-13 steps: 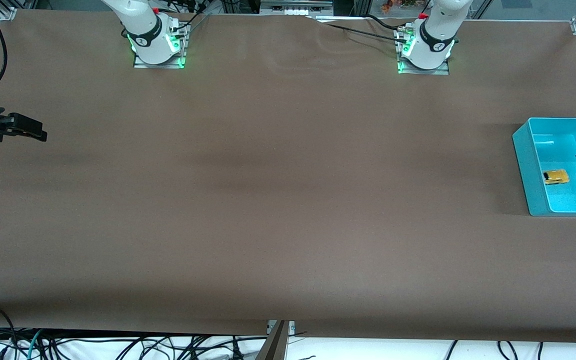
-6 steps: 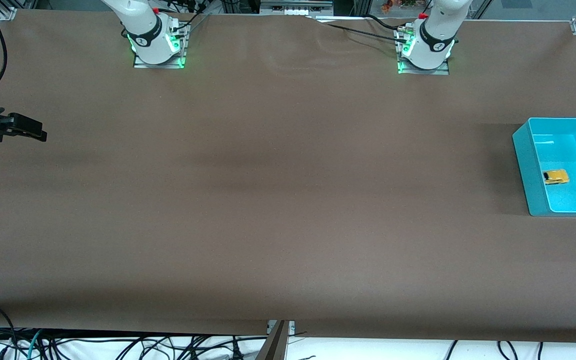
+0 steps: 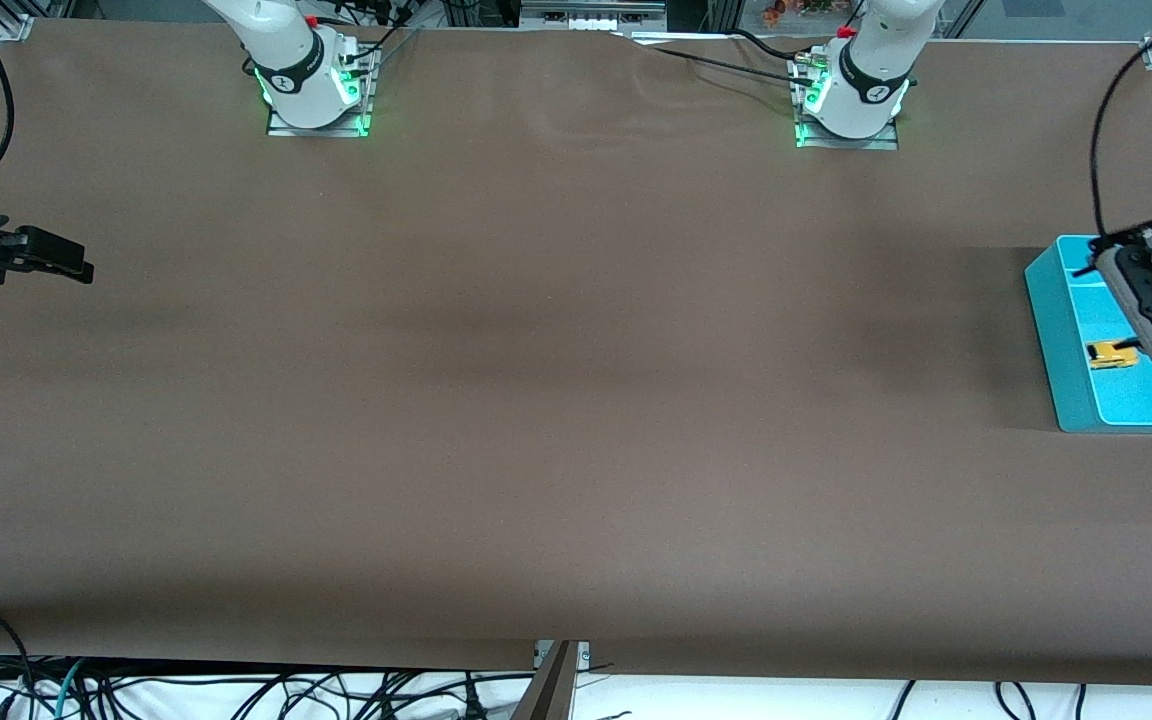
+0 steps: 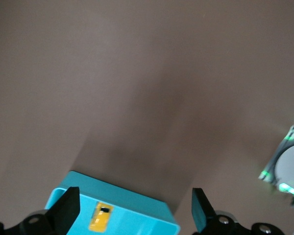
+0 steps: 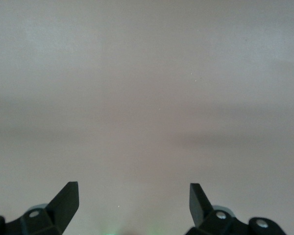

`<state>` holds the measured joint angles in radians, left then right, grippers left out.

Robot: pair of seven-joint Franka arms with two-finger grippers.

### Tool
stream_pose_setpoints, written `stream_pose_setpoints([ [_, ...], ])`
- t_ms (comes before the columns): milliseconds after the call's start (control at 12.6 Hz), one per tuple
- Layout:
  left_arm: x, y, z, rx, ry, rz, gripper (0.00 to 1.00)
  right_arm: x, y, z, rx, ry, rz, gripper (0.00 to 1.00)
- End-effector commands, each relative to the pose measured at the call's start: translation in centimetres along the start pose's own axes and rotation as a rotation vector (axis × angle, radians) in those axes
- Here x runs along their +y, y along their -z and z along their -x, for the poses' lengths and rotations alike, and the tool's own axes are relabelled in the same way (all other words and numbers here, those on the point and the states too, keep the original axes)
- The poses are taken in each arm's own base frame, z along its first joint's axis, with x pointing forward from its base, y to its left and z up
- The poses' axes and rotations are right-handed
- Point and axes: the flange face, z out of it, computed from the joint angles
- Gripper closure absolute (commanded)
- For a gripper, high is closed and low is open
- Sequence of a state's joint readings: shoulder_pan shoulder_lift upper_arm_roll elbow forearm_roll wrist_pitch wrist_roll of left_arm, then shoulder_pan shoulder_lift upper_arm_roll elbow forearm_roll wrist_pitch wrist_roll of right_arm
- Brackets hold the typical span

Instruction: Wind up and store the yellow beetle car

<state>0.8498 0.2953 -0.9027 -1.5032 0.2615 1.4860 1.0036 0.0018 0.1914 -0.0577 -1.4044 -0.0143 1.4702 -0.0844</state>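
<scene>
Where left gripper [image 3: 1131, 345] hovers, yellow beetle car [image 3: 1106, 355] half hidden.

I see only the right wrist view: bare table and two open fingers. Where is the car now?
Observer: The car lies in the teal bin, at the left arm's end of the table.
Operator: Does any gripper hold it?
Observer: No. The left gripper hangs open over the bin, and the car lies free on the bin's floor.
Operator: And where over the table is my gripper?
Observer: The right gripper waits over the table's edge at the right arm's end.
</scene>
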Motion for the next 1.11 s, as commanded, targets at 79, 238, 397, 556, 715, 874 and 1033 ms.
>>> stream_pose_setpoints([
  [79, 3.0, 3.2, -3.5, 0.03, 0.168, 0.006, 0.0, 0.3, 0.0, 0.1, 0.004, 0.011, 0.005, 0.0],
  [238, 5.3, 4.1, -6.2, 0.057, 0.277, 0.025, 0.0, 0.3, 0.0, 0.1, 0.004, 0.011, 0.004, 0.0],
  [397, 9.0, 5.8, -8.1, 0.054, 0.452, 0.02, 0.0, 0.3, 0.0, 0.1, 0.004, 0.011, 0.004, 0.0],
  [556, 9.4, 6.0, -8.4, 0.081, 0.592, 0.067, 0.0, 0.4, 0.0, 0.1, 0.004, 0.009, 0.004, 0.0],
  [715, 9.9, 6.0, -9.3, 0.077, 0.619, 0.072, 0.0, 0.4, 0.0, 0.1, 0.004, 0.009, 0.004, 0.0],
  [874, 8.8, 5.0, -9.1, 0.082, 0.678, 0.12, 0.0, 0.4, 0.0, 0.1, 0.004, 0.009, 0.004, 0.0],
  [1033, 9.4, 5.4, -8.9, 0.094, 0.831, 0.152, 0.0, 0.4, 0.0, 0.1, 0.006, 0.009, 0.004, 0.0],
])
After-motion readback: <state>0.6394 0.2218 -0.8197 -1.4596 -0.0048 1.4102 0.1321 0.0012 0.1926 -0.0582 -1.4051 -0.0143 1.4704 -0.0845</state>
